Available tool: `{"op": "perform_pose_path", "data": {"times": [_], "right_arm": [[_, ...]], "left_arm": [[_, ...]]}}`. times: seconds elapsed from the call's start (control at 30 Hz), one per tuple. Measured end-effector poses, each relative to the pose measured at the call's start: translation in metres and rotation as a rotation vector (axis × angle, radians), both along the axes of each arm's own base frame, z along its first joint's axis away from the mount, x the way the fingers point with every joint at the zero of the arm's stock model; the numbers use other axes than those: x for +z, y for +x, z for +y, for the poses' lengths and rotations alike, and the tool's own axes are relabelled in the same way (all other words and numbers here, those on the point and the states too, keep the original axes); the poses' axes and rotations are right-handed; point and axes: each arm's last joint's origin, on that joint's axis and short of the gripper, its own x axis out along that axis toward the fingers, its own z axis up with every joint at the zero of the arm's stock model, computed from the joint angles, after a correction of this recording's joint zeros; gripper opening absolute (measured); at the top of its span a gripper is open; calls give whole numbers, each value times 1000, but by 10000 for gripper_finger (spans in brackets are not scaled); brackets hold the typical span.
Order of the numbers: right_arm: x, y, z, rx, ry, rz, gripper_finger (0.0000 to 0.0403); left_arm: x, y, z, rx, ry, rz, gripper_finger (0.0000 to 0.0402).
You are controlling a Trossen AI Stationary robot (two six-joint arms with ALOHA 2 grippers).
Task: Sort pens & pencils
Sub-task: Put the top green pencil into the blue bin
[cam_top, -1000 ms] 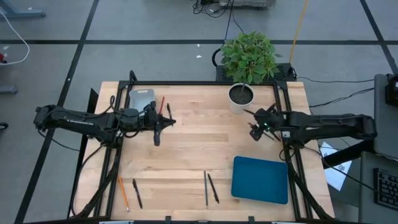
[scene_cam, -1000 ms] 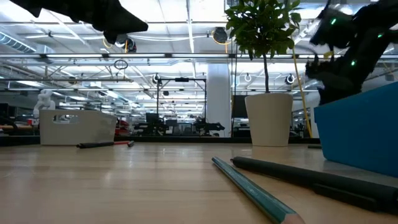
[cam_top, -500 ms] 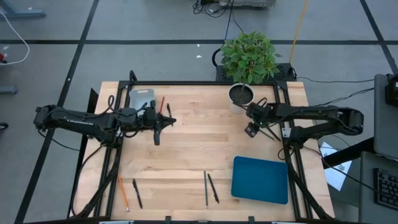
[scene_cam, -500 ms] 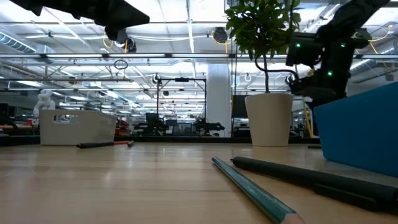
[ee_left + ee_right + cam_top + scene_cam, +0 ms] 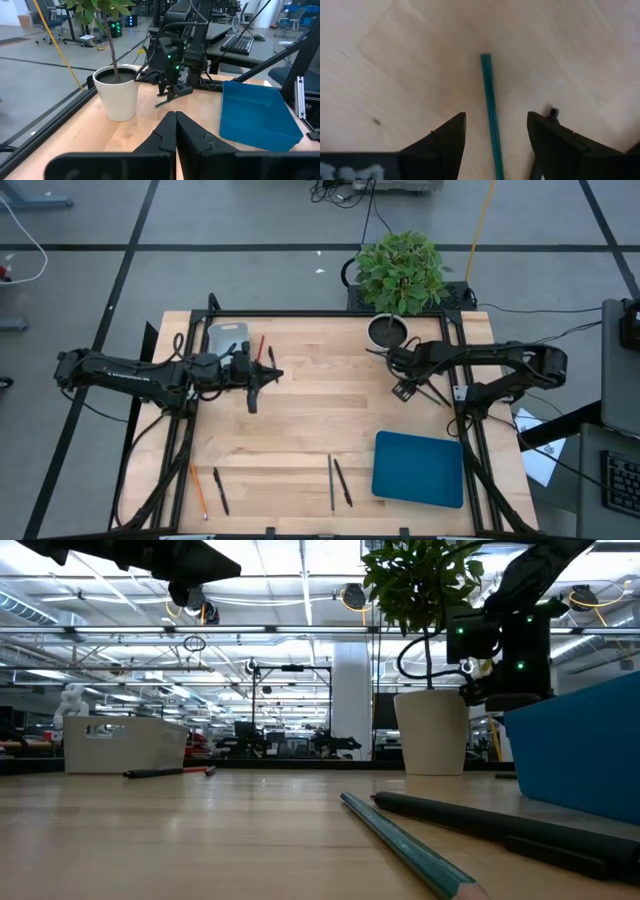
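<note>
My right gripper point(image 5: 403, 390) points down, open, beside the white plant pot point(image 5: 388, 335). In the right wrist view its fingers point(image 5: 447, 137) stand on either side of a green pencil point(image 5: 487, 85) lying on the table, without touching it. A dark pen end point(image 5: 551, 112) shows beside it. My left gripper point(image 5: 274, 376) hangs shut and empty above the table's far left part. Next to a grey tray point(image 5: 228, 340) lie a red pencil point(image 5: 260, 348) and a black pen point(image 5: 272, 358). Near the front edge lie an orange pencil point(image 5: 198, 490), two black pens point(image 5: 220, 491) point(image 5: 343, 482) and a green pencil point(image 5: 331, 482).
A blue tray point(image 5: 420, 468) lies at the near right, close below the right gripper's spot. The potted plant's leaves point(image 5: 402, 270) spread over the far edge. A black frame point(image 5: 300, 314) runs round the tabletop. Bare wood lies in the middle of the table point(image 5: 320, 410).
My right gripper has moved toward the table's left edge, nearer the plant pot, and sunk lower. It has tipped from a slant to pointing straight down over the green pencil. The left arm has kept still.
</note>
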Motion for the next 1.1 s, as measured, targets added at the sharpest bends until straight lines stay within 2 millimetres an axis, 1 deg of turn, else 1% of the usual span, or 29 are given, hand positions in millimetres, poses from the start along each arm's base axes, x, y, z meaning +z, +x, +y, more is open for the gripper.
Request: {"op": "perform_pose_path", "data": {"times": [0.13,0.2,0.37,0.53,0.7,0.83,0.93,1.0,1.1], "right_arm": [[0,6,-3,31,-25,-56,200],[-1,7,-2,32,-18,-51,200],[-3,6,-1,23,7,-57,200],[-13,-2,1,1,21,-36,200],[-22,-8,4,-17,24,-33,200],[-24,-8,4,-34,36,-47,198],[-25,-8,5,-54,46,-52,175],[-25,-8,5,-56,63,-55,144],[-25,-8,6,-64,70,-61,84]], "left_arm": [[-2,0,0,0,4,16,5],[-2,0,0,-1,8,24,3],[-3,0,0,-2,7,33,12],[-4,-1,0,-3,10,39,3],[-4,0,0,-11,2,37,15],[-3,0,0,-11,3,37,16],[-3,0,0,-12,2,36,5],[-3,0,0,-12,2,37,4],[-4,0,0,-12,-2,36,13]]}}
